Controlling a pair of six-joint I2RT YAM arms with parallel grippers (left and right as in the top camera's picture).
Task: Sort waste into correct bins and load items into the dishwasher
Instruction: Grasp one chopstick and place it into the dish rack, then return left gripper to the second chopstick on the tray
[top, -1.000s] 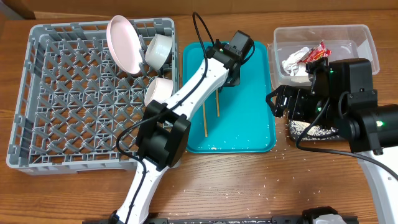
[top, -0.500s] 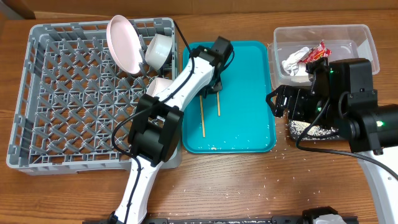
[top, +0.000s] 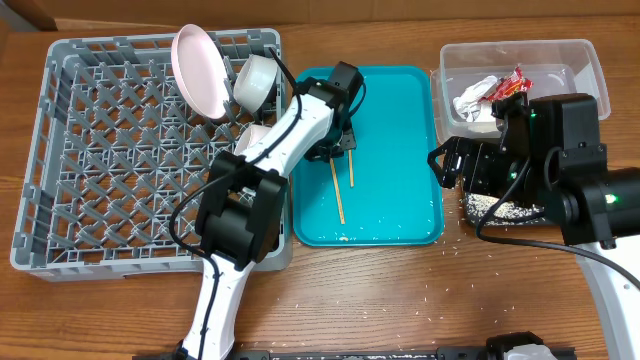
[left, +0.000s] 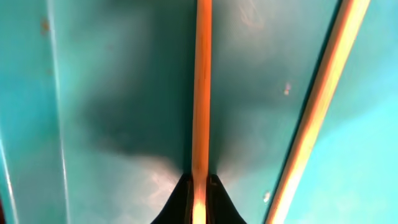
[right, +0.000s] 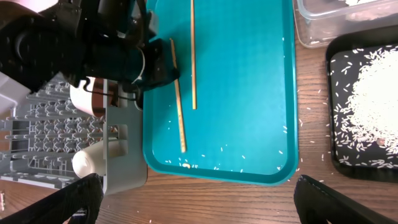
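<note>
left gripper (left: 198, 186) now clamped on chopstick (left: 201, 74), print on red wrapper (top: 512, 82) in clear tub seemingly illegible

Two thin wooden chopsticks (top: 339, 200) on teal tray (top: 400, 150)

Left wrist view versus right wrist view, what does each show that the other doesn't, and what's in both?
Only the left wrist view shows, close up, the left gripper closed tight on one chopstick. Only the right wrist view shows the black tray of rice, a corner of the clear tub, the grey rack and the wooden table. Both show the teal tray and both chopsticks, the second chopstick lying loose.
</note>
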